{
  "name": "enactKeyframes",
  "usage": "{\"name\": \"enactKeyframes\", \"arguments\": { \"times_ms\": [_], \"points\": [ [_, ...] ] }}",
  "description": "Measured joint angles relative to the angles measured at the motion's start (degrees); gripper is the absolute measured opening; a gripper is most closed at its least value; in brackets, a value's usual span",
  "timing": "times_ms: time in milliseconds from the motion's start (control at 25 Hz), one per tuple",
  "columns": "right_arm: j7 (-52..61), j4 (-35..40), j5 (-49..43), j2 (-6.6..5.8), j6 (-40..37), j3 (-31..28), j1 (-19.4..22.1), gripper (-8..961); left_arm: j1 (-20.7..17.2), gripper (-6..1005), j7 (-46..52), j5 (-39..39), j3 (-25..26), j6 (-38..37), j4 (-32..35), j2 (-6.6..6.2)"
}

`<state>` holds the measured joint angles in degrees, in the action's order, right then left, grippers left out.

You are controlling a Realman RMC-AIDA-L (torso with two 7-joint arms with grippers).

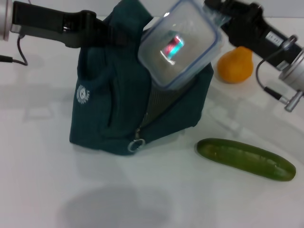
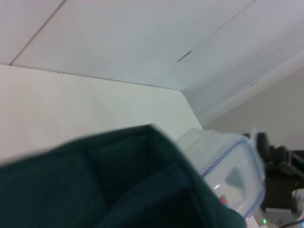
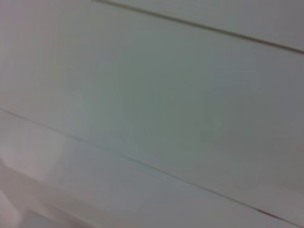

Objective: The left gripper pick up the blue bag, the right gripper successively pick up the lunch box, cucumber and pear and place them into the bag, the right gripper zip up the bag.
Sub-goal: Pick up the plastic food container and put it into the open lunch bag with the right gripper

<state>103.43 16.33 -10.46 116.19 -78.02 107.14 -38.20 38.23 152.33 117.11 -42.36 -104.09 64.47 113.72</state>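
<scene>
The blue bag (image 1: 114, 99) stands on the white table, its top edge held up by my left gripper (image 1: 105, 32), which is shut on it. My right gripper (image 1: 216, 16) is shut on a corner of the clear lunch box (image 1: 180, 45) and holds it tilted over the bag's open top, with its lower edge still outside the opening. The pear (image 1: 234, 64) sits on the table to the right of the bag, under the right arm. The cucumber (image 1: 246, 158) lies at the front right. The left wrist view shows the bag's fabric (image 2: 104, 185) and the lunch box (image 2: 232, 173).
The bag's zipper pull (image 1: 137, 144) hangs at its lower front corner. The white table (image 1: 57, 190) stretches in front of the bag. The right wrist view shows only a pale blank surface.
</scene>
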Motion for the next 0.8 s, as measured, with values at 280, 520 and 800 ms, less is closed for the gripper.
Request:
{"name": "enactKeyframes", "arguments": {
  "times_ms": [280,520,800],
  "points": [
    [-2.0,2.2,-0.1,0.0,6.9,5.5,-0.7,183,0.6,40,-2.3,-0.1,0.0,0.5,-4.4,0.58],
    [-2.7,3.8,-0.1,0.0,11.1,8.8,-2.3,191,0.8,40,-4.2,-0.1,0.0,1.3,-7.3,0.78],
    [-5.5,4.8,0.9,0.0,9.8,8.6,-1.6,201,0.5,40,-4.5,-0.1,0.0,1.4,-7.4,0.6]
  ]
}}
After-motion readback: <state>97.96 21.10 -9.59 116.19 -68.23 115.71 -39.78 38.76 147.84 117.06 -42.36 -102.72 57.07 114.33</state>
